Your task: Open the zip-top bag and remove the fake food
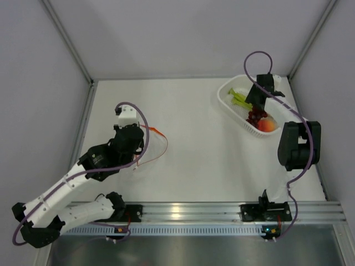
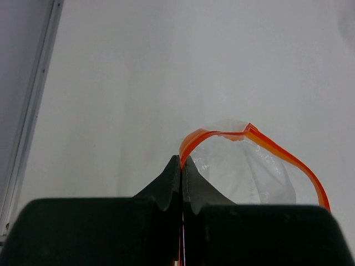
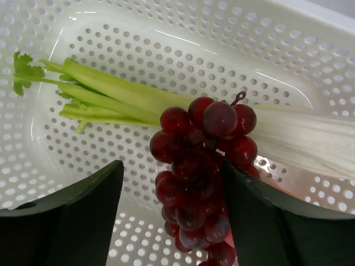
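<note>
Basket and bag check: one white perforated basket [image 1: 233, 116] on the counter [image 1: 194, 166] held three food pieces; one zip-top bag [image 2: 244, 172] was well apart, at left.
Basket contents: one grape bunch [image 3: 194, 160], one green stalk [image 3: 111, 94] with a white end, one orange-pink fruit [image 1: 267, 126]. Right claw [image 3: 172, 177] spread wide, fingers either side of the grapes. Left claw [image 2: 181, 166] clenched on the bag's orange zipper strip [image 2: 277, 149]; bag mouth gaped.
</note>
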`<state>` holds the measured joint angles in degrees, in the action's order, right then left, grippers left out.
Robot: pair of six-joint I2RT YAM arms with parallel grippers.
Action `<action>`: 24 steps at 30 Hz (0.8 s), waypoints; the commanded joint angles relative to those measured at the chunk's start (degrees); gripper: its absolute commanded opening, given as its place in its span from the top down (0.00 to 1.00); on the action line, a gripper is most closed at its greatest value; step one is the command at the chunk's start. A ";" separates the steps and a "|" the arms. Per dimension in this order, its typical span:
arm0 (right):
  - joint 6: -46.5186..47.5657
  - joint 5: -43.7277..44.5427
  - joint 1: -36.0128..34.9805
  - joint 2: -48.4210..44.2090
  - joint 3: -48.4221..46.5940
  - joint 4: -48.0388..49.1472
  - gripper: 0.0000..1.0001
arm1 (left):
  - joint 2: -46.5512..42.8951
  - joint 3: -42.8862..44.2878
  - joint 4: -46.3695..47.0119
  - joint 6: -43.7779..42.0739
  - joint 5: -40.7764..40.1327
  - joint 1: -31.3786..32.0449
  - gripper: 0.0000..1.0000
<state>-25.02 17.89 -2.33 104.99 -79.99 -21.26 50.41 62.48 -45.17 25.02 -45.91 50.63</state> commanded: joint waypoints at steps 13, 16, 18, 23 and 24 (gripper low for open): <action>5.15 -6.03 -0.48 -26.82 0.96 -5.82 0.01 | 9.70 5.79 -2.28 3.09 -7.69 -14.68 1.00; 5.77 -3.83 -4.17 -33.50 5.97 -4.67 0.01 | 13.73 9.58 -2.65 3.64 -11.30 -14.69 1.00; 5.50 -3.83 -5.84 -36.33 8.69 -4.67 0.00 | 17.76 11.43 -2.65 3.46 -13.75 -14.77 1.00; 4.10 1.00 -8.83 -48.19 16.50 -6.61 0.01 | 27.01 17.23 -2.47 4.07 -17.10 -14.68 1.00; 3.92 0.92 -8.83 -52.13 17.75 -6.52 0.01 | 30.06 18.80 -2.30 4.51 -17.89 -14.68 0.99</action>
<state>-20.62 15.68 -10.24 59.51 -65.14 -26.85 76.01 77.78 -47.66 28.29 -59.46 36.14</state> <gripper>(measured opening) 0.993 0.021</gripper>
